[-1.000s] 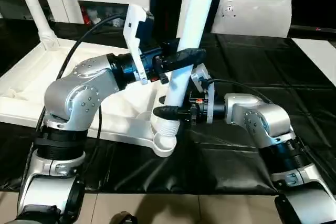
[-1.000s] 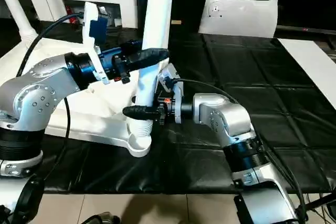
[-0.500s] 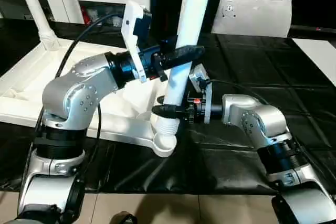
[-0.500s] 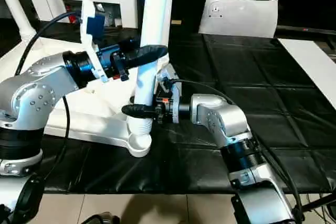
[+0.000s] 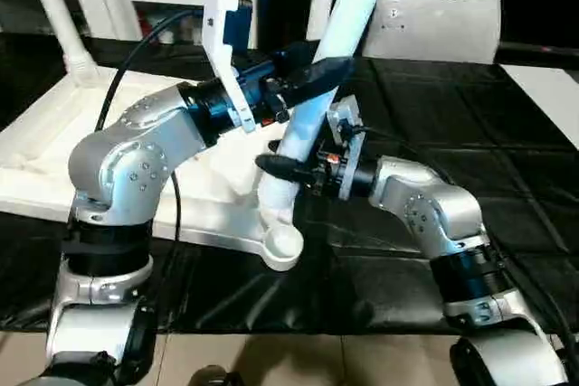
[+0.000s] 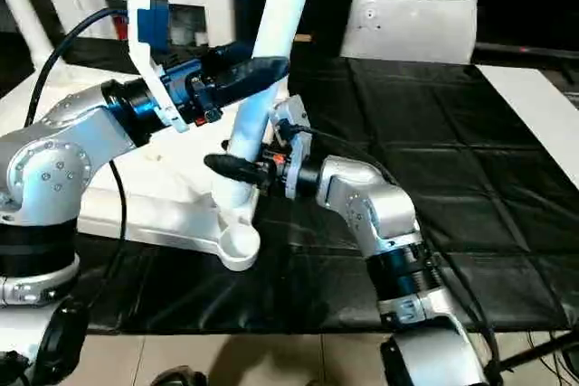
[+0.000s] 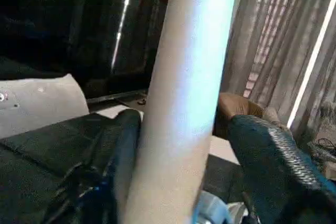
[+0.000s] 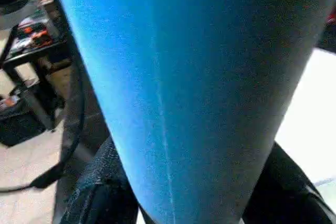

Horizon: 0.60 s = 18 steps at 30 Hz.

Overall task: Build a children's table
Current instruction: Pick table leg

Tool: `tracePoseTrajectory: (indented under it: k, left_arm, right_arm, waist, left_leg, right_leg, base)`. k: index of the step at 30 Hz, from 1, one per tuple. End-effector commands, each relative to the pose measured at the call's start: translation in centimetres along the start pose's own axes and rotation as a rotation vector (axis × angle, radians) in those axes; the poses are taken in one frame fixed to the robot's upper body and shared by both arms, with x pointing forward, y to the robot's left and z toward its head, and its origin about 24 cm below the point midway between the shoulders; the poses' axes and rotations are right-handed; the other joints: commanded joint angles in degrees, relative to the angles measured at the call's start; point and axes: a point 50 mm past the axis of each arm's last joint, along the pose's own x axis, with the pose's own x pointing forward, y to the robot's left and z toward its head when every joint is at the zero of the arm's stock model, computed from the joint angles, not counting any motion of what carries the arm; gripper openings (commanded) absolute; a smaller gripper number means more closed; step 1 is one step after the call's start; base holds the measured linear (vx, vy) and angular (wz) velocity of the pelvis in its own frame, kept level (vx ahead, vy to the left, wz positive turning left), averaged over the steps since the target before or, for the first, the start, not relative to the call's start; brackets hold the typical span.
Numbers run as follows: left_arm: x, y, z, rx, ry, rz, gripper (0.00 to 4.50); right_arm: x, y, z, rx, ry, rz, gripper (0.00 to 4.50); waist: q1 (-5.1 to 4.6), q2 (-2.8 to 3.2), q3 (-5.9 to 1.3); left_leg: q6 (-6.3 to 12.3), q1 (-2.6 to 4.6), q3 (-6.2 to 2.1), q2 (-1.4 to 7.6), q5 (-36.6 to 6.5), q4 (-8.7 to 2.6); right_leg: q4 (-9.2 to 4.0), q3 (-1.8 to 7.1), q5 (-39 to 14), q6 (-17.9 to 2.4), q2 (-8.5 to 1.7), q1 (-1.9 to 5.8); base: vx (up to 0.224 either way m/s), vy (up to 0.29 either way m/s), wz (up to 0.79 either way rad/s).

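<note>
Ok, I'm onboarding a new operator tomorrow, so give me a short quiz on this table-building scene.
1. True or false: the leg between the two grippers stands upright.
2. Which gripper sits lower on it? A) left gripper B) right gripper
3. What rises from the far left corner of the tabletop?
Key: 1 false, it tilts. 2 B. 3 a second leg.

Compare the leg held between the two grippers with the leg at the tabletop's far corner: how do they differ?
The held leg leans to the right; the far leg leans to the left. The held leg's ribbed end hangs just above the near corner socket, not seated; the far leg stands on the tabletop. Both are white tapered tubes.
</note>
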Motion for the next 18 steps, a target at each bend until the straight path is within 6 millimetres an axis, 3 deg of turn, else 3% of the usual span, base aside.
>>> tracePoseTrajectory:
  k: [1,6,8,11,14,18]
  left_arm:
    - [0.8,-1.8,0.0,0.006,-0.01,-0.101,3.41]
    - [-0.4,-1.9,1.4,-0.027,-0.146,-0.113,3.79]
    - [-1.1,-1.9,1.5,-0.041,-0.174,-0.104,3.95]
    - [-2.6,-2.1,1.0,-0.066,-0.177,-0.105,4.22]
    - [-4.2,-2.0,-0.3,-0.06,-0.093,-0.092,4.24]
    - [-6.7,-1.3,-3.4,0.042,0.185,-0.041,4.24]
  right_arm:
    - [-0.5,-0.9,-0.4,0.041,-0.017,-0.085,1.94]
    - [-0.6,-1.7,-0.3,0.027,-0.065,-0.222,1.94]
    - [-1.0,-2.1,-0.6,0.05,-0.069,-0.271,1.93]
    - [-1.8,-2.5,-0.8,0.071,-0.122,-0.343,1.91]
    - [-2.6,-2.3,-1.0,0.069,-0.153,-0.38,1.91]
    - [-3.6,-2.0,-1.5,0.045,-0.154,-0.437,1.91]
  waist:
    - [-0.04,1.09,-4.01]
    - [-0.12,0.89,-3.93]
    - [0.07,0.96,-3.93]
    - [0.05,0.69,-3.83]
    - [-0.22,0.92,-3.71]
    - [-0.45,1.21,-3.7]
  left_leg:
    - [-3.04,1.33,-0.33,1.58,-8.62,-3.9]
    - [-3.79,1.37,-0.25,1.55,-9.23,-4.01]
    - [-4.36,1.6,-0.21,1.66,-10.04,-4.04]
    - [-4.33,1.31,-0.16,1.5,-10.41,-4.14]
    - [-4.07,1.38,-0.17,1.44,-11.02,-4.28]
    - [-3.77,1.56,-0.37,1.55,-10.53,-4.55]
  right_leg:
    - [-4.18,1.84,-1.0,-11.48,-4.04,2.42]
    - [-4.19,1.83,-1.33,-11.78,-4.01,2.29]
    - [-4.22,1.83,-2.08,-11.98,-4.01,2.07]
    - [-4.25,1.89,-2.74,-11.0,-3.98,2.31]
    - [-4.62,1.93,-5.52,-8.8,-3.83,2.05]
    - [-4.79,2.0,-5.94,-6.52,-3.6,1.7]
  base:
    - [0.0,0.0,0.0]
    - [0.0,0.0,0.0]
    - [0.0,0.0,0.0]
    - [0.0,0.0,0.0]
    - [0.0,0.0,0.0]
    - [0.0,0.0,0.0]
